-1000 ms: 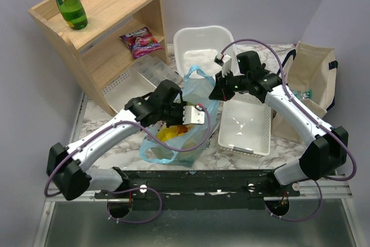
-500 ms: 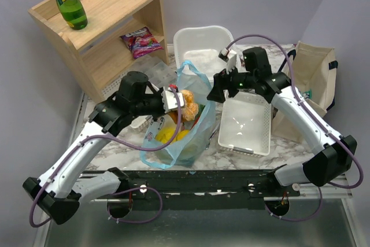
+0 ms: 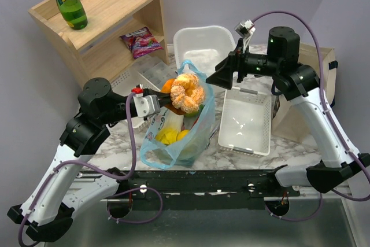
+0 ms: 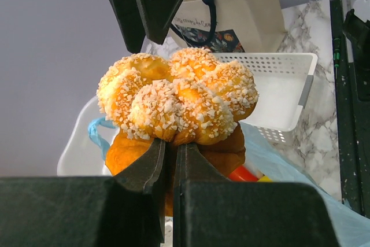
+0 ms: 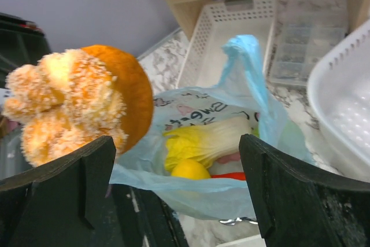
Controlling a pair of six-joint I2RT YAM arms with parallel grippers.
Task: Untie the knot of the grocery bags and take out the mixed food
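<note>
The left arm (image 3: pixel 87 134) rises from its base to a high elbow. Its forearm then runs level toward the middle of the table. The left gripper (image 3: pixel 165 98) has its jaws pinched narrow on the lower edge of the bread (image 4: pixel 179 105). The sugar-crusted, golden bun stands up just beyond the fingertips (image 4: pixel 151 163), lifted above the bag (image 3: pixel 173 143).

The right arm (image 3: pixel 315 102) climbs steeply to an elbow held higher than the left one. Its forearm reaches inward and slightly down. The right gripper (image 3: pixel 218 77) has its jaws spread wide with nothing between them. It faces the left gripper across the bread.

In the right wrist view the bread sits beside one finger (image 5: pixel 92 172), outside the gap; contact cannot be told.

Straight ahead of and below the right jaws the bag lies with its mouth gaping. One handle loop (image 5: pixel 245 56) stands up free. Inside the bag are a pale yellow cabbage (image 5: pixel 208 140), a yellow fruit (image 5: pixel 189 169) and part of a red vegetable.

The white basket (image 3: pixel 245 122) lies below the right jaws, just beside the bag. From the left jaws the basket shows behind the bread, with the tote (image 4: pixel 231 4) farther behind it.
</note>
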